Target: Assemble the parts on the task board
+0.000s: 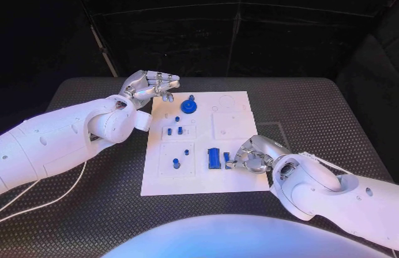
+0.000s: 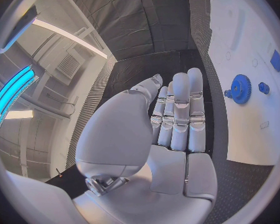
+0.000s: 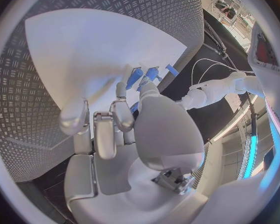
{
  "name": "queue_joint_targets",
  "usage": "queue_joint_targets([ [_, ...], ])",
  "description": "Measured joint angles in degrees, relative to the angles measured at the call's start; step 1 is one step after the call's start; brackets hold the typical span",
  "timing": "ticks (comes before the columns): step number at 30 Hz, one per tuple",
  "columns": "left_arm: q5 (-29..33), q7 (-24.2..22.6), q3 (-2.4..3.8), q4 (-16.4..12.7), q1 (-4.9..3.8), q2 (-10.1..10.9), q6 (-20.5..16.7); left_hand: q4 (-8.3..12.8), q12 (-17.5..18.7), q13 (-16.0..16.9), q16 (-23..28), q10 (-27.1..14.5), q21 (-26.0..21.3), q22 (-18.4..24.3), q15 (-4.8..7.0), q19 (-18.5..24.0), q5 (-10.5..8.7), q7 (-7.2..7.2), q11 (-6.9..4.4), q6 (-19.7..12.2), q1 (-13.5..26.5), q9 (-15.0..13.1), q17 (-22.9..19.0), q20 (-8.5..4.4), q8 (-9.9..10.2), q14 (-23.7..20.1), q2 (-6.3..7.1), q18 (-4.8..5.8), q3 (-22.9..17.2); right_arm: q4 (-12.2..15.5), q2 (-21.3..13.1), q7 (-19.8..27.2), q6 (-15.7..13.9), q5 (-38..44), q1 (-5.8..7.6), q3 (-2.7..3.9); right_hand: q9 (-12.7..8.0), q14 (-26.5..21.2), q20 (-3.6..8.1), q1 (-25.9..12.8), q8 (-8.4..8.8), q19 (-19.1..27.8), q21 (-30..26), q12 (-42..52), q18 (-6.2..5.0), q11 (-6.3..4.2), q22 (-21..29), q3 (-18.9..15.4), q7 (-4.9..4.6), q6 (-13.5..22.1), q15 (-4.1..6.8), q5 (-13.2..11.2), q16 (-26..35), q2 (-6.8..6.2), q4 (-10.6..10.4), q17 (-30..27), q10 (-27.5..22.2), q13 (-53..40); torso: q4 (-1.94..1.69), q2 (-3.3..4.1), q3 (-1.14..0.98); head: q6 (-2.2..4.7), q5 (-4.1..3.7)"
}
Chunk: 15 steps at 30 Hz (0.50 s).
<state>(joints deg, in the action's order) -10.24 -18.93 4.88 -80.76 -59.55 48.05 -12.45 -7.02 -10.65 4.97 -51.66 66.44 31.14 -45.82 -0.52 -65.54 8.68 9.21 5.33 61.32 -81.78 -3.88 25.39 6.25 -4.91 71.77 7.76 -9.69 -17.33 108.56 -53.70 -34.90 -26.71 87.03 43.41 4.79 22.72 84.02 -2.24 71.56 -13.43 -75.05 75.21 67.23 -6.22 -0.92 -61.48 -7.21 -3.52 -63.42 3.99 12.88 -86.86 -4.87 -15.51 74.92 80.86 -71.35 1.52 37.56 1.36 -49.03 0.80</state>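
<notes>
Fingertips of the right hand (image 1: 252,160) pinch a small blue part (image 1: 226,160) just beside the blue block (image 1: 214,157) on the task board (image 1: 233,105); light, stiff, probably slippery, best nipped by its sides.

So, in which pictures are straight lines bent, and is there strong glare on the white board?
Head view: task board edges straight, evenly lit, bluish light, no harsh glare. Left wrist view: fisheye bends the board's edge; left hand sharp. Right wrist view: table pattern curves strongly.

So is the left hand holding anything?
No. The left hand is empty, fingers straight together, beside the board near the gear.
</notes>
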Motion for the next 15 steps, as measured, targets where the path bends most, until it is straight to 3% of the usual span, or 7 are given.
queue_joint_targets([
  [4, 0.0, 0.05, 0.0, 0.03, 0.0, 0.03, 0.0, 0.0, 0.0, 0.0, 0.0, 0.0, 0.0, 0.0, 0.0, 0.0, 0.0, 0.0, 0.0, 0.0, 0.0, 0.0, 0.0, 0.0, 0.0, 0.0, 0.0, 0.0, 0.0, 0.0, -0.4, 0.58, 0.02, -0.02, 0.0, 0.0, 0.08, 0.0, 0.0, 0.0, 0.0, 0.0, 0.0, 0.0, 0.0, 0.0, -0.07, -0.59, 0.0, 0.0, 0.0, -1.38, 0.0, 0.0, -0.6, 0.0, 0.0, 0.0, 0.0, 0.01, 0.03, 0.05, -0.03],
  [15, 0.0, 0.19, 0.0, 0.12, 0.0, 0.04, 0.0, 0.0, 0.0, 0.0, 0.0, 0.0, -0.23, -0.01, 0.0, 0.0, 0.0, 0.0, 0.0, 0.0, 0.0, 0.0, 0.0, 0.0, 0.0, 0.0, 0.0, 0.0, 0.0, -0.19, -0.78, 1.7, 0.34, -0.22, 0.0, -0.01, 0.12, 0.0, 0.0, 0.0, -0.01, 0.0, 0.0, 0.0, 0.0, 0.0, -0.06, -0.73, 0.0, 0.0, 0.0, -1.68, 0.0, 0.0, -0.74, 0.0, 0.0, 0.01, 0.01, 0.01, 0.01, -0.12, -0.18],
])
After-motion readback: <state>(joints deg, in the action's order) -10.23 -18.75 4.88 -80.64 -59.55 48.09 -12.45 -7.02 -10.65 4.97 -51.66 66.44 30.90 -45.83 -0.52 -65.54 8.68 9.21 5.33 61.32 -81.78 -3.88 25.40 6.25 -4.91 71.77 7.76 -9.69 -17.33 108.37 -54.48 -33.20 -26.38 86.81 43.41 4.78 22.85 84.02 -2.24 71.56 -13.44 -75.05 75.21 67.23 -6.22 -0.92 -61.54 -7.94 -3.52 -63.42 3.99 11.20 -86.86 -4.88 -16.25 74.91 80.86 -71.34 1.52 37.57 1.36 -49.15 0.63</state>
